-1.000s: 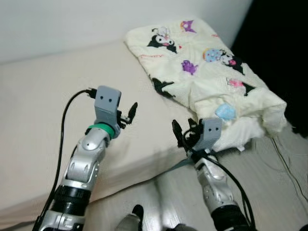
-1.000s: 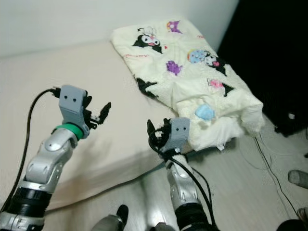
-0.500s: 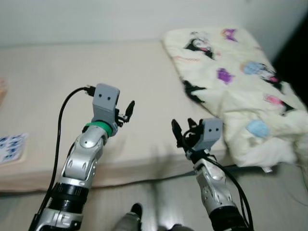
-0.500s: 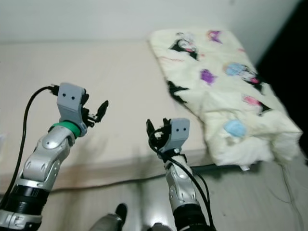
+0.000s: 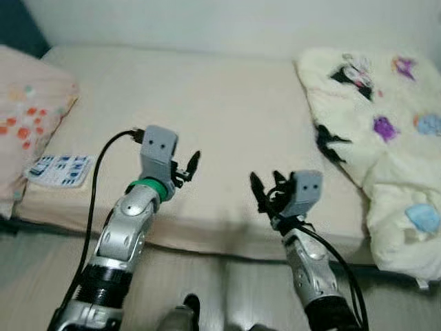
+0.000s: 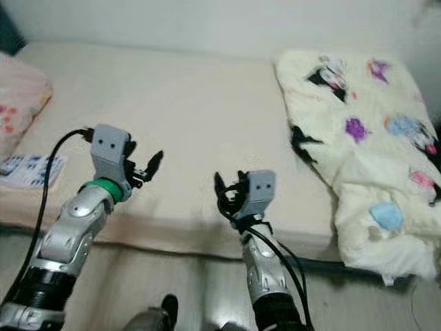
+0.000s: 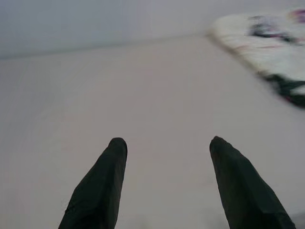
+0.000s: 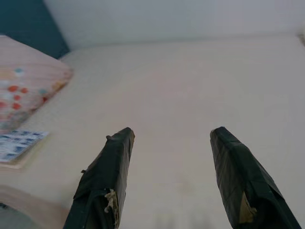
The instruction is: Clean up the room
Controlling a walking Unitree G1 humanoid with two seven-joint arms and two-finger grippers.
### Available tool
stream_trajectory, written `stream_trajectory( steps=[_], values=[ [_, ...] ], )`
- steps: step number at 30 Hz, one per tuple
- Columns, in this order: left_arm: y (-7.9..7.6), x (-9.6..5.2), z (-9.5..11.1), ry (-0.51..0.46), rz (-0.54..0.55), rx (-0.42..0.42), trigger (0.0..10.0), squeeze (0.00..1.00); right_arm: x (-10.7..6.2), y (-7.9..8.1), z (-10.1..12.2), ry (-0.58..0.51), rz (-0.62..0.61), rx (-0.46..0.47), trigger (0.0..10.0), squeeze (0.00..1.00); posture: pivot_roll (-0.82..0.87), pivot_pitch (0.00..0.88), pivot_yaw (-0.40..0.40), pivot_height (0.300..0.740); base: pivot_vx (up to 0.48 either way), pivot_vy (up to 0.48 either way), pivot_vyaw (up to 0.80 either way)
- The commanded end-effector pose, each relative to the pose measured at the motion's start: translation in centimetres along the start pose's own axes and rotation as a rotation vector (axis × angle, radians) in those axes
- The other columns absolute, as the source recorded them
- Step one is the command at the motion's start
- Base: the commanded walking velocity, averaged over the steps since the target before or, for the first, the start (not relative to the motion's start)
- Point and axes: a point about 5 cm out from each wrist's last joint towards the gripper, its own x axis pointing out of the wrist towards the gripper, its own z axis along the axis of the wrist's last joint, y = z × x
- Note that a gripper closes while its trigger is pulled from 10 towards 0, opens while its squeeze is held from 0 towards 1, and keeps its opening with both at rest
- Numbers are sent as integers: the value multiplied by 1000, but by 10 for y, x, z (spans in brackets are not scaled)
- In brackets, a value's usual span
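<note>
A cream blanket [image 5: 372, 131] with cartoon prints lies bunched on the right end of the beige mattress [image 5: 227, 103]. On the left end rests a pink pillow [image 5: 31, 117] with orange dots, and a blue-and-white packet [image 5: 60, 169] lies beside it near the bed's front edge. My left gripper [image 5: 189, 165] is raised over the front edge of the bed, open and holding nothing. My right gripper [image 5: 265, 193] hovers at the same edge, also open and holding nothing. In the wrist views, the left gripper [image 7: 167, 148] faces bare mattress and the right gripper [image 8: 171, 136] does too.
A pale wall runs behind the bed, with a dark corner [image 5: 24, 27] at the far left. Light wooden floor [image 5: 41, 276] lies between me and the bed. The blanket's lower end hangs over the bed's front edge at the right.
The camera has swung left: the blanket has slid to the picture's right, and the pillow and packet have come into view. Both arms hold the same pose, fingers still apart.
</note>
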Motion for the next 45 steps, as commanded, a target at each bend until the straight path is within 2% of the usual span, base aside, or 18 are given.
stream_trajectory(
  steps=[1, 4, 5, 6, 9, 15, 19, 26, 33, 45],
  values=[
    [-2, -1, -8, 27, -4, 3, 10000, 0, -6, -4, -8, 32, -30, -5, 10000, 0, 73, 104, 51, 740, 0, 0, 719],
    [1, -3, -15, 25, 12, -7, 10000, 0, -5, -16, 5, -22, -114, -82, 10000, 0, 67, 104, 47, 740, 0, 0, 652],
    [1, -3, -15, 25, 12, -7, 10000, 0, -5, -16, 5, -22, -114, -82, 10000, 0, 67, 104, 47, 740, 0, 0, 619],
    [5, -4, -21, 9, 46, -3, 10000, 0, -5, -28, 23, -88, -177, -148, 10000, 0, 52, 104, 46, 740, 0, 0, 0],
    [6, -4, -33, 23, 92, 22, 10000, 0, -10, -43, 46, -167, -238, -257, 10000, 0, 16, 107, 46, 740, 0, 0, 0],
    [-2, 0, -42, 46, 98, 1, 10000, 0, -21, -63, 61, -208, -288, -311, 10000, 0, -41, 109, 49, 740, 0, 0, 0],
    [-10, 4, -44, 45, 72, 9, 10000, 0, -22, -60, 62, -204, -266, -315, 10000, 0, -62, 108, 48, 740, 0, 0, 0],
    [-28, 12, -35, -12, -21, 32, 10000, 0, -18, -37, 41, -130, -219, -215, 10000, 0, -68, 100, 40, 740, 0, 0, 0],
    [-26, 13, -31, -30, -18, 27, 10000, 0, -18, -34, 34, -110, -210, -188, 10000, 0, -53, 99, 40, 740, 0, 0, 0],
    [-23, 12, -32, -44, -14, 29, 10000, 0, -16, -34, 30, -85, -203, -171, 10000, 0, -42, 93, 35, 740, 0, -457, 0]
  ],
)
